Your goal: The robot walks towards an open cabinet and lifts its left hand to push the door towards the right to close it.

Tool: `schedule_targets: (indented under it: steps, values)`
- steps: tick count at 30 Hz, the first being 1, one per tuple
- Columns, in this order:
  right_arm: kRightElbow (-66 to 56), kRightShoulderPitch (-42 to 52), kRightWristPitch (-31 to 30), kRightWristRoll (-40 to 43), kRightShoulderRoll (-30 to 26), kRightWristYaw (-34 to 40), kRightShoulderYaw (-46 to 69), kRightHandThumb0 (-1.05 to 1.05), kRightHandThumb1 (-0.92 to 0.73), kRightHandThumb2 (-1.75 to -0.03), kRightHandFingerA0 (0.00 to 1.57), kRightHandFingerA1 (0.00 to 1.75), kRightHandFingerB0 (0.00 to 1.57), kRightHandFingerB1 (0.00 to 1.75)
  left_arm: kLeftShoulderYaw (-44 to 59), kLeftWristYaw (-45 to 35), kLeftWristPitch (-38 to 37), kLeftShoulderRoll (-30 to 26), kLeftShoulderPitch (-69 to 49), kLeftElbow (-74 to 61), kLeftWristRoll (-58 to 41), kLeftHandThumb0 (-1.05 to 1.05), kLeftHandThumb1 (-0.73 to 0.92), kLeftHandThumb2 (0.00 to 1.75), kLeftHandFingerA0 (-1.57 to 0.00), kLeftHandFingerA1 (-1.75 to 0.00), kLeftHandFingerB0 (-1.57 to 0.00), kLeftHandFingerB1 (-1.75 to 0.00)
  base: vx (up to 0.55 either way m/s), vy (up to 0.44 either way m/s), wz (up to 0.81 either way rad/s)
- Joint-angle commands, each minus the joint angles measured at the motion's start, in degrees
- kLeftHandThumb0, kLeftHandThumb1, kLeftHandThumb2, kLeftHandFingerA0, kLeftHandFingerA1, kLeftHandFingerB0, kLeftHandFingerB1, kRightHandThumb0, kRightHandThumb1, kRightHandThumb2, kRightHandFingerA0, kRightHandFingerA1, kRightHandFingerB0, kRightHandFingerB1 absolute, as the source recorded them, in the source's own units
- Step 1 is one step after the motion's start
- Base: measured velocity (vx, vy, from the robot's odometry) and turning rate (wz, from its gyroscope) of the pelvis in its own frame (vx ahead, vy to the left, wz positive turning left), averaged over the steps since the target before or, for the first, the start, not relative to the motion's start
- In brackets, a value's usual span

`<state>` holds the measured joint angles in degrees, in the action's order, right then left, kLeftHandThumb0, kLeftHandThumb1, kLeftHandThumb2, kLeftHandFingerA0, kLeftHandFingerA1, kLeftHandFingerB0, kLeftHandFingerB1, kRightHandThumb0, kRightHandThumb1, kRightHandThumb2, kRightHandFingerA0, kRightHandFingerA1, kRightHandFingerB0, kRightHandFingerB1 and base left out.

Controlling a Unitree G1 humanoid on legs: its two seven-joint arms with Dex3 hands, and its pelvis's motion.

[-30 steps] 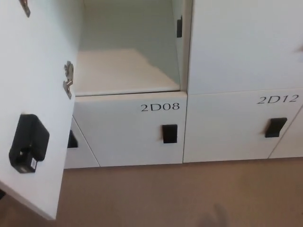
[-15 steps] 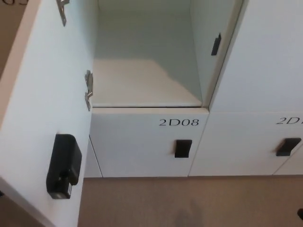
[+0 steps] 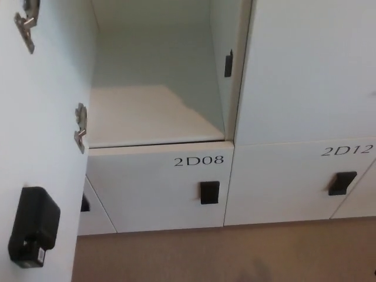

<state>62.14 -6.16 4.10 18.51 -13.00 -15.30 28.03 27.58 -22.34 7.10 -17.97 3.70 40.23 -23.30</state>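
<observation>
White lockers [image 3: 158,188] stand on tan carpet floor [image 3: 235,252].

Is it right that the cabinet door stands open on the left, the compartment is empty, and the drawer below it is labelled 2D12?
Not quite. In the head view the drawer right below the open compartment is labelled 2D08; 2D12 is on the next drawer to the right. The rest holds: the door stands open on the left and the compartment is empty.

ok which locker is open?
The one above 2D08: its door swings out left, exposing the empty compartment. 2D08 and 2D12 are shut.
</observation>
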Motion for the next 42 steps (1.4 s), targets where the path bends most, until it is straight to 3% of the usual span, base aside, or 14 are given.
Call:
schedule_targets:
  steps: [1, 5, 6, 10, 18, 19, 33, 34, 35, 36, 37, 39, 41, 42]
  values:
    - [1.2, 0.3, 1.9, 0.1, -0.4, -1.2, -0.3, -0.21, -0.74, -0.61, 0.6, 0.54, 0.52, 0.48, -0.8, 1.2, -0.8, 0.7, -2.0, -4.7, 0.6, 0.01, 0.84, 0.76, -0.32, -0.56, -0.31, -0.37, -0.04, -0.006, -0.09]
    - [1.4, 0.4, 2.5, 0.1, -0.2, -1.3, -0.4, -0.19, -0.74, -0.61, 0.6, 0.56, 0.51, 0.48, -1.5, 1.3, -0.8, 1.3, -2.9, -7.3, 0.8, 0.01, 0.85, 0.75, -0.33, -0.54, -0.32, -0.37, 0.01, 0.081, 0.02]
    - [1.4, 0.5, 2.6, 0.0, -0.3, -1.2, -0.5, -0.2, -0.73, -0.61, 0.59, 0.54, 0.52, 0.48, -1.8, 1.1, -1.1, 1.5, -3.2, -8.0, 1.0, 0.0, 0.64, 1.15, -0.26, -0.61, -0.27, -0.57, 0.03, 0.204, -0.23]
    - [1.6, 0.6, 3.3, -0.5, -0.3, -0.8, -1.0, -0.22, -0.73, -0.6, 0.62, 0.54, 0.54, 0.48, -2.1, 1.0, -0.8, 1.9, -4.0, -9.7, 0.7, 0.02, 0.65, 1.17, -0.24, -0.6, -0.25, -0.56, 0.06, 0.202, 0.1]
    - [2.0, 0.0, 3.1, -0.1, -0.4, -1.2, -0.9, -0.21, -0.72, -0.6, 0.62, 0.55, 0.54, 0.49, -2.3, 1.0, -0.8, 2.0, -3.8, -10.2, 0.7, 0.03, 0.64, 1.17, -0.25, -0.6, -0.26, -0.57, 0.02, -0.011, 0.06]
    - [2.0, 0.0, 3.1, -0.1, -0.4, -1.2, -0.9, -0.21, -0.7, -0.6, 0.61, 0.54, 0.54, 0.49, -2.3, 1.1, -0.8, 2.0, -3.7, -10.1, 0.7, 0.05, 0.81, 0.8, -0.32, -0.55, -0.31, -0.38, 0.03, -0.135, -0.02]
    - [2.9, 0.5, 3.7, -0.9, -1.3, -0.6, -2.0, -0.22, -0.72, -0.6, 0.59, 0.52, 0.54, 0.49, -3.7, 2.5, -0.6, 4.3, -4.0, -12.0, 0.9, 0.04, 0.82, 0.77, -0.37, -0.55, -0.34, -0.35, 0.01, -0.053, 0.0]
    - [2.7, 0.8, 3.4, -1.0, -1.6, -0.5, -2.1, -0.23, -0.72, -0.61, 0.63, 0.53, 0.57, 0.49, -6.8, 6.1, 0.5, 8.4, -3.9, -17.2, 2.3, -0.06, 0.79, 0.65, -0.51, -0.58, -0.41, -0.38, 0.0, 0.0, 0.0]
    - [2.7, 0.8, 3.4, -1.0, -1.6, -0.5, -2.1, -0.23, -0.72, -0.61, 0.63, 0.53, 0.57, 0.49, -6.8, 6.1, 0.5, 8.4, -3.9, -17.2, 2.3, -0.06, 0.79, 0.65, -0.51, -0.58, -0.41, -0.38, 0.0, 0.0, 0.0]
    - [2.2, 1.6, 3.1, -1.1, -1.9, -0.8, -2.3, -0.22, -0.73, -0.61, 0.6, 0.52, 0.54, 0.49, -17.4, 11.9, 2.4, 17.9, -3.2, -27.5, 6.6, -0.15, 0.77, 0.63, -0.66, -0.5, -0.44, -0.39, 0.0, 0.0, 0.0]
    - [1.9, 2.1, 3.1, -1.1, -2.0, -1.1, -2.4, -0.22, -0.73, -0.61, 0.6, 0.52, 0.54, 0.49, -23.3, 13.8, 3.1, 22.3, -2.8, -31.8, 9.0, -0.15, 0.77, 0.63, -0.66, -0.5, -0.44, -0.39, 0.0, 0.0, 0.0]
    - [1.7, 2.5, 3.2, -1.0, -2.0, -1.5, -2.5, -0.22, -0.73, -0.61, 0.6, 0.52, 0.54, 0.49, -28.7, 15.2, 3.8, 26.0, -2.7, -35.4, 11.1, -0.15, 0.77, 0.63, -0.66, -0.5, -0.44, -0.39, 0.0, 0.0, 0.0]
    - [1.2, 2.8, 3.6, -0.9, -1.7, -1.7, -2.5, -0.21, -0.73, -0.61, 0.6, 0.52, 0.52, 0.47, -41.9, 17.5, 4.3, 35.8, 2.6, -33.5, 16.0, -0.06, 0.77, 0.62, -0.64, -0.54, -0.38, -0.41, 0.01, -0.011, 0.05]
    - [0.0, 4.7, 8.2, -2.1, -1.9, -4.3, -3.8, -0.43, -0.89, -0.67, 0.46, 0.54, 0.41, 0.46, -58.5, 16.9, 5.0, 45.8, 11.2, -27.9, 21.5, -0.15, 0.92, 0.71, -0.43, -0.74, -0.36, -0.53, 0.01, -0.022, 0.09]
